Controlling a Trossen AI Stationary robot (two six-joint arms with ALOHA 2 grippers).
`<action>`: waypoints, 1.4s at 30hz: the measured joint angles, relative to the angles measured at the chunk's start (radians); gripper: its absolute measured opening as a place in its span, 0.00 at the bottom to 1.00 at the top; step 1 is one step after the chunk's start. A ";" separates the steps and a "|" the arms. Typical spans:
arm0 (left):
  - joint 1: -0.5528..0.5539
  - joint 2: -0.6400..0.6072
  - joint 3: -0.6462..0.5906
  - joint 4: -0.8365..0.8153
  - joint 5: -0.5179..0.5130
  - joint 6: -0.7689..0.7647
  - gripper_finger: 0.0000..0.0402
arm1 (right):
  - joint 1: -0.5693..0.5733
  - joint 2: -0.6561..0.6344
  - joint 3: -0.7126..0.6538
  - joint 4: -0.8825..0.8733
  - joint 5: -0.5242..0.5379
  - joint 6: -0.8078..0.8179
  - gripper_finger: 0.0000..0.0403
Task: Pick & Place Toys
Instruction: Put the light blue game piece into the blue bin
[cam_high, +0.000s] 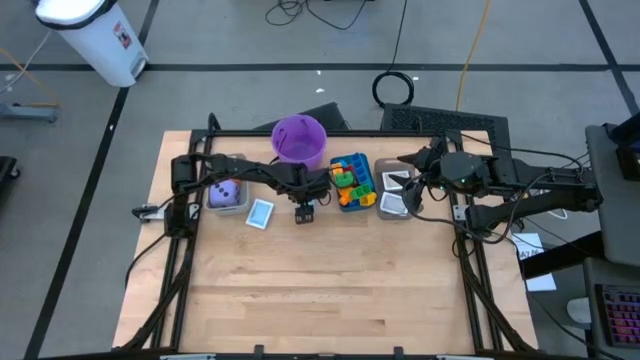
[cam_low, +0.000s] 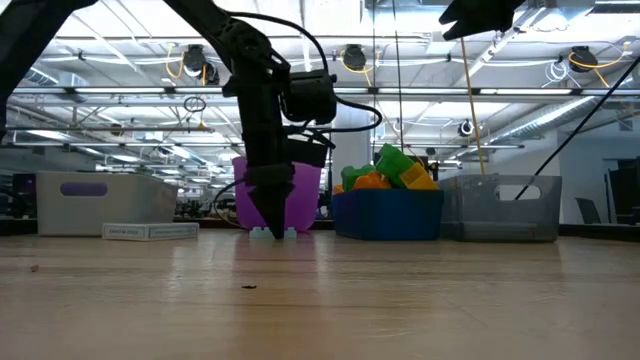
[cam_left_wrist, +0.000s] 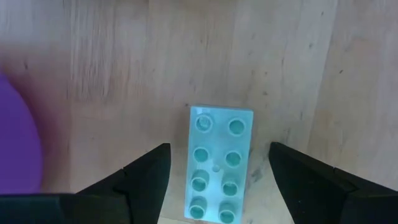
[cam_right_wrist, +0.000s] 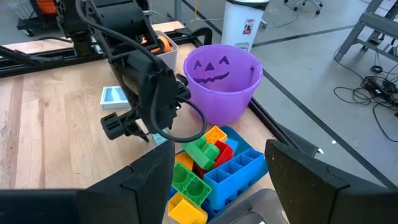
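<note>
Left wrist view, left tool (cam_left_wrist: 214, 180) apart astride pale blue brick (cam_left_wrist: 217, 163), purple bucket (cam_left_wrist: 17, 146) beside, right tool (cam_right_wrist: 217, 180) apart

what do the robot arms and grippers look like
Both arms are black and slim, with black cables looping along them. The left gripper has two flat, wedge-shaped dark fingers. The right gripper has the same matte black fingers. No markings show.

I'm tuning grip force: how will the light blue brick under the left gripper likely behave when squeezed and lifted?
The light blue brick looks like rigid moulded plastic, so probably stiff. Lying flat, studs up, it seems unlikely to roll. Its smooth sides might slip between the open left gripper.
</note>
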 joint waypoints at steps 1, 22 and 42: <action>0.000 0.001 0.000 0.000 0.000 -0.004 0.70 | 0.000 0.000 0.000 0.000 0.000 0.000 0.60; 0.014 0.005 0.000 0.007 0.169 -0.139 0.35 | 0.000 0.000 0.000 0.000 0.000 0.000 0.60; -0.070 0.010 0.510 -0.258 -0.035 0.029 0.35 | 0.000 0.015 -0.054 0.045 -0.159 0.453 0.60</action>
